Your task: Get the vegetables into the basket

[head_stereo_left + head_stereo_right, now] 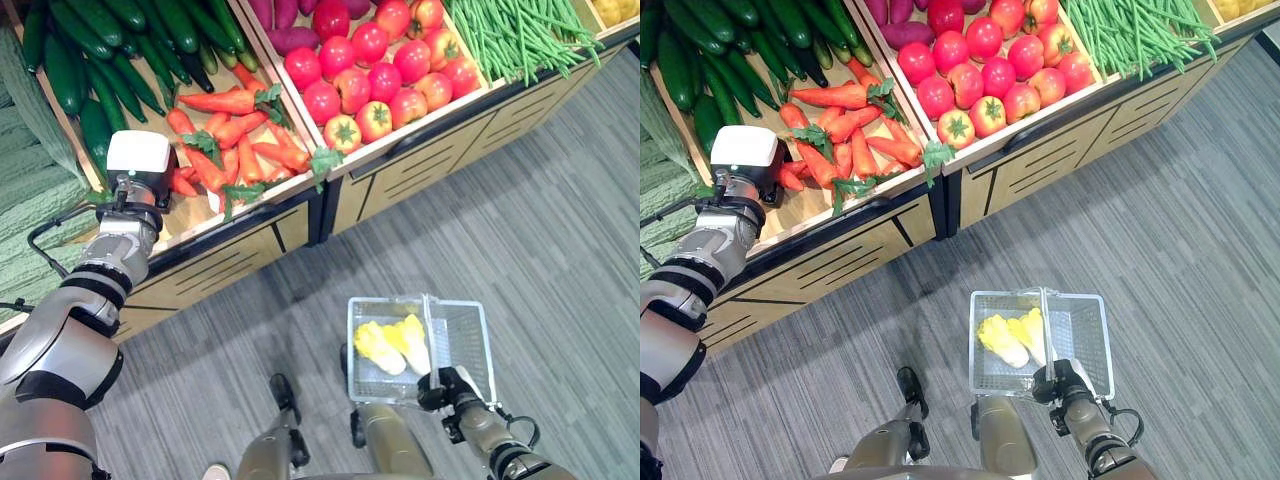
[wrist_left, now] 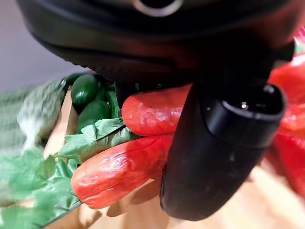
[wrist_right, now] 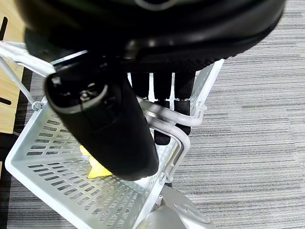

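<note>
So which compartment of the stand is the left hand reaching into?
The carrot compartment, between the cucumbers and tomatoes; the left hand is there among orange carrots.

A: What lies in the wooden display bins?

B: Pale green gourds at the far left, then cucumbers, a heap of carrots beside them, then tomatoes and green beans.

A: And the left robot hand?

B: The left arm reaches into the carrot bin, its wrist camera box hiding the fingers.

A: The basket?

B: The white basket hangs over the grey floor, its handle gripped by the right robot hand. Two yellow-white leafy vegetables lie inside.
</note>
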{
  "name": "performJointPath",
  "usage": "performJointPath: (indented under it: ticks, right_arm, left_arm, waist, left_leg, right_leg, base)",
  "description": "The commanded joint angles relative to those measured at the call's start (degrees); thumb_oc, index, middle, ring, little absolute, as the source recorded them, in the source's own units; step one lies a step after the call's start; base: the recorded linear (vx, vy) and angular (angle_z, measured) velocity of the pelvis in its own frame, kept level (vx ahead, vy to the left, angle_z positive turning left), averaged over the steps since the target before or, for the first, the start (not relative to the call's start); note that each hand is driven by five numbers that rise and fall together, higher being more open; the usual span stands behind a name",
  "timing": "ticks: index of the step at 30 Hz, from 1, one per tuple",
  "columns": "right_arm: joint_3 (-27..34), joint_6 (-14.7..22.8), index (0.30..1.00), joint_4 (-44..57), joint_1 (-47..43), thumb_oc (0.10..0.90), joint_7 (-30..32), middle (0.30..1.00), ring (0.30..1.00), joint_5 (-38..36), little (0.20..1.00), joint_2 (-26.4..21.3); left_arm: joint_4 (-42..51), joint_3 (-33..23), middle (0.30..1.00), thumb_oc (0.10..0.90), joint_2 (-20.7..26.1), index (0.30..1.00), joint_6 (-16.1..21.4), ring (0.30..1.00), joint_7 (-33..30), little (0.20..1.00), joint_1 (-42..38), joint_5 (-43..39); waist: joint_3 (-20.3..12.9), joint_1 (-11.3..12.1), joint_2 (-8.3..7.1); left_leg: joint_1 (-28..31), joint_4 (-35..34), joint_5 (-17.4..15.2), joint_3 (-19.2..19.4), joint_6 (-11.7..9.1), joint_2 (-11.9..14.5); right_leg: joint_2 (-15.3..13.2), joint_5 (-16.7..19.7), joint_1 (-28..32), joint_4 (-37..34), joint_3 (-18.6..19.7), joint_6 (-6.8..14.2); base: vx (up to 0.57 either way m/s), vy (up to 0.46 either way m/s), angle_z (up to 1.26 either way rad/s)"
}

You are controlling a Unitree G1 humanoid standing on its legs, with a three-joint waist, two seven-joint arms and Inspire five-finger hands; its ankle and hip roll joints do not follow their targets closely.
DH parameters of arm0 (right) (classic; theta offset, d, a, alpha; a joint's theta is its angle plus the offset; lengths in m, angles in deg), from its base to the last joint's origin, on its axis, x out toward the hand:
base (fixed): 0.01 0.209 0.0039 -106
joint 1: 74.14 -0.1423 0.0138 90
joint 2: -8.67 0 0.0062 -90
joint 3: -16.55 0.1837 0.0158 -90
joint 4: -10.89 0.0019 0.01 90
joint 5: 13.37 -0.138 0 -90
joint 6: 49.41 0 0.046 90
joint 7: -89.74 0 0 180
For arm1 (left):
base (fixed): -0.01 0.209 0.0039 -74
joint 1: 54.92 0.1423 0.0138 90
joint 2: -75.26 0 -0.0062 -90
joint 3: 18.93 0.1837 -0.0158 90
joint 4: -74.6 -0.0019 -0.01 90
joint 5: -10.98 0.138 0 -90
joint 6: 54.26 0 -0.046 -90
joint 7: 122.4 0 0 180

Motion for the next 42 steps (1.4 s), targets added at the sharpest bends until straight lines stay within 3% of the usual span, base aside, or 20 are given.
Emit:
performJointPath:
  ticks: [1, 5, 14, 21, 28, 37, 42]
  right_arm:
    - [-1.36, -1.92, 0.300, -2.87, 6.48, 0.400, 0.61, 0.300, 0.300, 0.37, 0.300, -1.10]
    - [0.92, -2.56, 0.300, -2.27, 7.97, 0.400, -0.03, 0.300, 0.300, 1.99, 0.300, -0.85]
    - [2.33, -3.54, 0.300, -2.07, 9.64, 0.400, -1.39, 0.300, 0.300, 4.52, 0.300, -0.96]
    - [2.78, -3.94, 0.300, -2.49, 10.10, 0.400, -1.83, 0.300, 0.300, 4.90, 0.300, -0.68]
    - [4.31, -4.20, 0.300, -2.53, 10.86, 0.400, -2.12, 0.300, 0.300, 4.41, 0.300, -0.32]
    - [5.71, -4.97, 0.300, -3.37, 10.45, 0.400, -2.55, 0.300, 0.300, 5.74, 0.300, 0.33]
    - [5.88, -5.20, 0.300, -3.47, 10.22, 0.400, -2.67, 0.300, 0.300, 6.15, 0.300, 1.00]
  left_arm:
    - [5.90, -7.78, 0.300, 0.400, 0.78, 0.300, 1.00, 0.300, -6.34, 0.300, 1.99, -3.76]
    - [20.23, -17.20, 0.300, 0.400, 0.27, 0.300, 2.31, 0.300, -6.96, 0.300, 13.73, -3.50]
    - [29.12, -26.22, 0.300, 0.400, 0.04, 0.300, 2.80, 0.300, -5.33, 0.300, 24.69, -2.03]
    - [30.88, -28.98, 0.300, 0.400, -0.71, 0.300, 2.87, 0.300, -4.63, 0.300, 27.95, -2.40]
    - [39.93, -32.93, 0.300, 0.400, -3.34, 0.300, 5.00, 0.300, -3.27, 0.300, 34.89, -3.43]
    - [50.77, -37.91, 0.300, 0.400, -8.91, 0.300, 7.88, 0.300, -0.25, 0.300, 45.56, -8.98]
    - [56.15, -39.63, 0.300, 0.400, -12.53, 0.300, 10.44, 0.300, 1.96, 0.300, 49.79, -17.22]
  waist:
    - [-0.78, 1.37, -0.20]
    - [-2.01, 2.43, -0.55]
    - [-3.96, 2.96, -1.38]
    - [-4.60, 3.20, -1.81]
    - [-5.50, 4.06, -1.61]
    - [-8.41, 5.61, -0.89]
    - [-9.32, 6.01, -0.80]
  left_leg:
    - [0.10, 0.06, -1.43, -4.36, -1.27, 0.67]
    - [3.42, 0.06, -2.71, -5.34, -1.07, 0.51]
    - [7.56, 0.06, -4.04, -5.52, -0.87, 0.57]
    - [7.89, 0.06, -3.96, -5.69, -0.68, 0.50]
    - [9.82, 0.06, -4.69, -6.34, -0.38, 0.30]
    - [14.52, 0.06, -6.27, -8.85, 0.71, -0.95]
    - [15.64, 0.06, -6.69, -9.65, 1.42, -1.78]
  right_leg:
    - [-3.49, -3.52, 1.91, -0.12, -4.15, 4.79]
    - [-3.58, -4.93, 5.64, -0.12, -4.90, 4.47]
    - [-3.41, -6.16, 9.90, -0.12, -5.28, 4.37]
    - [-3.42, -6.26, 10.34, -0.12, -5.26, 4.29]
    - [-3.65, -6.96, 12.68, -0.12, -5.86, 4.33]
    - [-4.68, -8.88, 18.52, 0.81, -8.27, 4.50]
    - [-5.36, -9.41, 19.65, 1.63, -8.74, 4.71]
  base:
    - [0.00, 0.000, 0.00]
    - [0.02, 0.029, 0.09]
    - [0.01, 0.028, 0.07]
    - [-0.01, 0.007, 0.01]
    - [0.00, 0.002, 0.01]
    - [-0.03, 0.048, 0.19]
    - [-0.03, 0.057, 0.16]
